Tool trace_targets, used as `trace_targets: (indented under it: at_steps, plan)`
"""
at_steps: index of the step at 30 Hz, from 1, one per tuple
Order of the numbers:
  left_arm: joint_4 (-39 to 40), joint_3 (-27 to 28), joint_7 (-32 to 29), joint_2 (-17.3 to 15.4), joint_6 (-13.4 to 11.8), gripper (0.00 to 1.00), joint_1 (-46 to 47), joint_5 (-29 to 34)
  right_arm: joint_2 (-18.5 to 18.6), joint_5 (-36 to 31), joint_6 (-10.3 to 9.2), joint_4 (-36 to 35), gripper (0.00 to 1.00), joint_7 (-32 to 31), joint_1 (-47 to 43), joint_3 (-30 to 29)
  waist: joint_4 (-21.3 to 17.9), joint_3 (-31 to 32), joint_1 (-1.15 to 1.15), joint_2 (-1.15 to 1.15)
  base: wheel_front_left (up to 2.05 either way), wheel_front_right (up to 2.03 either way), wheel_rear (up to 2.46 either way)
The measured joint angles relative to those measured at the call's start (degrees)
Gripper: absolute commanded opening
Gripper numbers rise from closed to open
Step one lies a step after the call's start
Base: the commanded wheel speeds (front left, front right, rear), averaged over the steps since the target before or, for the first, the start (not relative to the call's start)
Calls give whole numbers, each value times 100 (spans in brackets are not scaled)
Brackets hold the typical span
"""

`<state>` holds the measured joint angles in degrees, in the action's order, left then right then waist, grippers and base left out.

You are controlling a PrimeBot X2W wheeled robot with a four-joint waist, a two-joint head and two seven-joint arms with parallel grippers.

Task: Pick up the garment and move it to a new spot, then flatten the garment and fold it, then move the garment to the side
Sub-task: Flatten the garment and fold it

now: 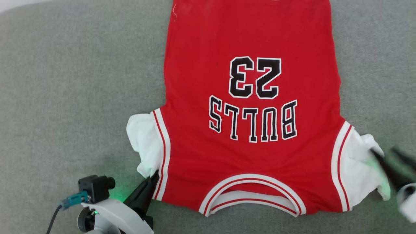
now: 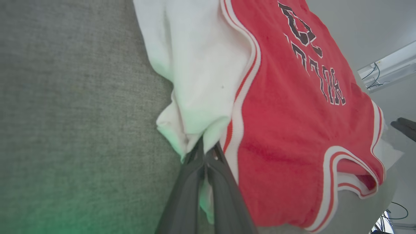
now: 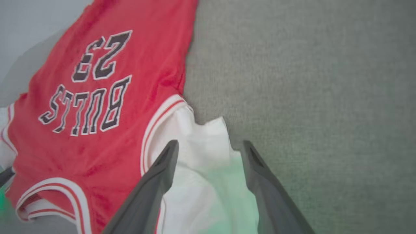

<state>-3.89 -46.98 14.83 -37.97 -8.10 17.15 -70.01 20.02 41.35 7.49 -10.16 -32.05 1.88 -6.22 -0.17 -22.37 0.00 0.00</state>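
Note:
The garment is a red jersey with white sleeves, lying spread flat on the grey surface, its "BULLS" and "23" lettering upside down and its collar toward me. At the lower left, my left gripper is shut on the bottom edge of the white sleeve. The left wrist view shows the left gripper with its fingers pressed together and white cloth of the garment pinched between them. My right gripper, blurred at the right edge, stands open over the other sleeve. In the right wrist view the right gripper has its fingers spread, with the garment's white sleeve lying between them.
Grey fabric surface extends to the left and right of the jersey. Its rounded far-left corner meets a pale floor. The left wrist view shows a white fixture with cables beyond the surface.

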Motion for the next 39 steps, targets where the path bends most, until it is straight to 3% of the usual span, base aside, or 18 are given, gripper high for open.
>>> trace_targets:
  at_steps: [4,8,14,25,33,39]
  plan:
    - [154,64,-1,-40,-105,0,-94,12,299,45,0,-739,100,-456,235,-495,-28,81,0,0,0,0,0]
    - [355,63,-21,-85,-176,0,-83,108,679,-237,0,-782,100,-979,1051,-608,-11,30,0,0,0,0,0]
    - [602,0,-140,-57,-190,0,237,299,768,-636,0,344,100,-1486,2990,-122,122,-245,0,0,0,0,0]
    - [853,-90,-193,175,18,0,769,576,804,-1723,1,2898,100,-2604,5987,869,641,-1032,0,0,0,0,0]
    - [1031,-98,-109,336,268,0,1027,709,632,-2519,1,4209,100,-2810,7222,942,1048,-1626,0,0,0,0,0]
    - [1090,-80,-47,423,393,0,1113,753,601,-2632,-3,4599,100,-2997,7695,979,1248,-1988,0,0,0,0,0]
